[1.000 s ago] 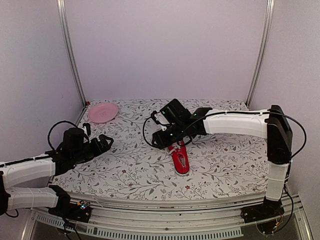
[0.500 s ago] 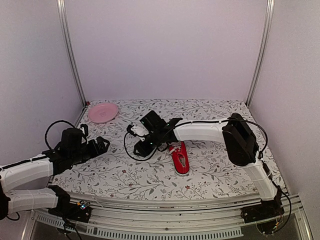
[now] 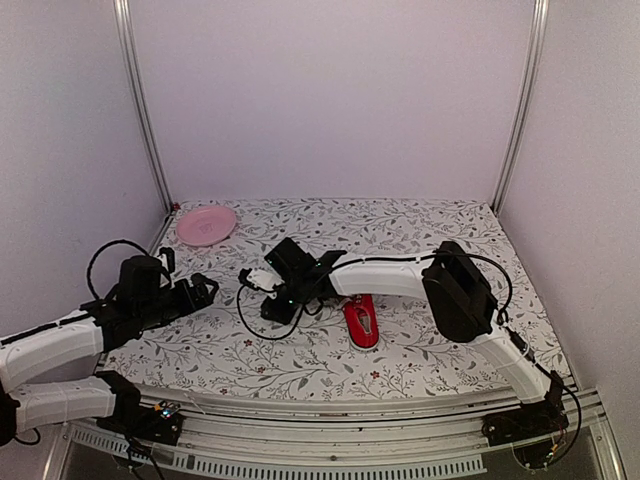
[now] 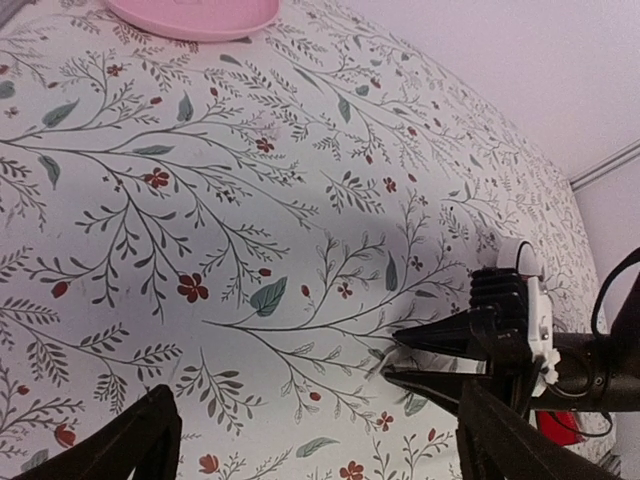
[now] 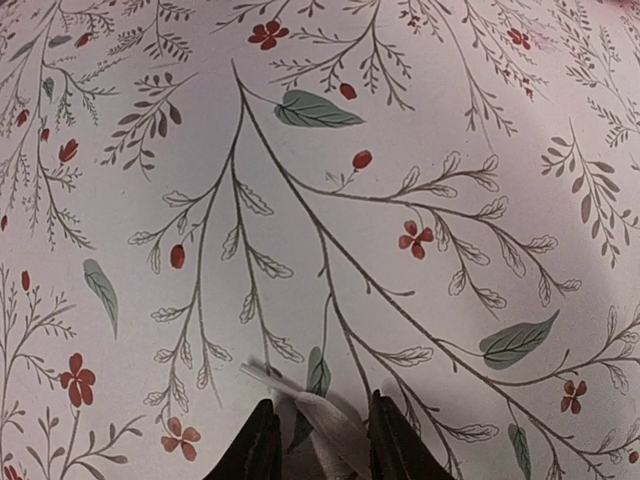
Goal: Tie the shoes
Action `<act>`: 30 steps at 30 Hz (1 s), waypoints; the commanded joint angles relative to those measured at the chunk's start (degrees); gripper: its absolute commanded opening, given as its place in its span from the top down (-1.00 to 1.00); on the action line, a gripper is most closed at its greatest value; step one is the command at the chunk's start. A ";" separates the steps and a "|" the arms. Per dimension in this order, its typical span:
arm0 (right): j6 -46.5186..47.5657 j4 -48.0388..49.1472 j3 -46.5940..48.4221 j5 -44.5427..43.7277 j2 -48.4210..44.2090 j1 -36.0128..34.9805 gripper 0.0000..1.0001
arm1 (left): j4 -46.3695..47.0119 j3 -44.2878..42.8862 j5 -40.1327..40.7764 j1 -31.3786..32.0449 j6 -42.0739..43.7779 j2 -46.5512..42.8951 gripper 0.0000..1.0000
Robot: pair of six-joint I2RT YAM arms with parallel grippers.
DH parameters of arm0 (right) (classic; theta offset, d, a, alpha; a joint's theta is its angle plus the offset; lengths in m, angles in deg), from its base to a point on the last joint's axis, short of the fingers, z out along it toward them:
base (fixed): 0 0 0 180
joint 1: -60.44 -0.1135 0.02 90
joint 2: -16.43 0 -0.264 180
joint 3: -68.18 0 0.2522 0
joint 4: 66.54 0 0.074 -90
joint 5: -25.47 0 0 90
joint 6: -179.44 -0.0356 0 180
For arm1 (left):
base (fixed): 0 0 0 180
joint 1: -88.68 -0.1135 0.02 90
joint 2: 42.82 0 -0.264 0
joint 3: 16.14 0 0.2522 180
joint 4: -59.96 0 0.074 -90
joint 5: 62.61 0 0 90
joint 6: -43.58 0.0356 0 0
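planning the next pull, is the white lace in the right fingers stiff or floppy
Likely floppy: the lace is a thin flat strip sagging onto the cloth beyond the right fingers. The shoe looks small and light, so pulling may drag it.

Floral table (image 3: 430, 240): pink plate (image 3: 206, 224) far-left, red sneaker (image 3: 361, 322) centre.
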 commanded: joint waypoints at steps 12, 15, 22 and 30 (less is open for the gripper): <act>-6.25 2.05 3.36 -18.56 -4.70 1.98 0.96 | 5.17 2.26 -5.07 -0.53 -1.70 -0.85 -0.82; -9.90 1.69 1.59 -22.74 -11.27 4.10 0.96 | 10.35 3.09 -8.42 0.72 -2.27 1.20 -0.72; -12.65 1.06 -18.63 -34.67 -31.06 8.97 0.96 | 14.19 -2.43 -7.60 8.11 -3.99 11.55 -0.68; -28.07 -4.63 -48.22 -32.98 -57.24 16.37 0.96 | 17.91 -9.71 -6.84 18.26 -11.34 25.24 -0.66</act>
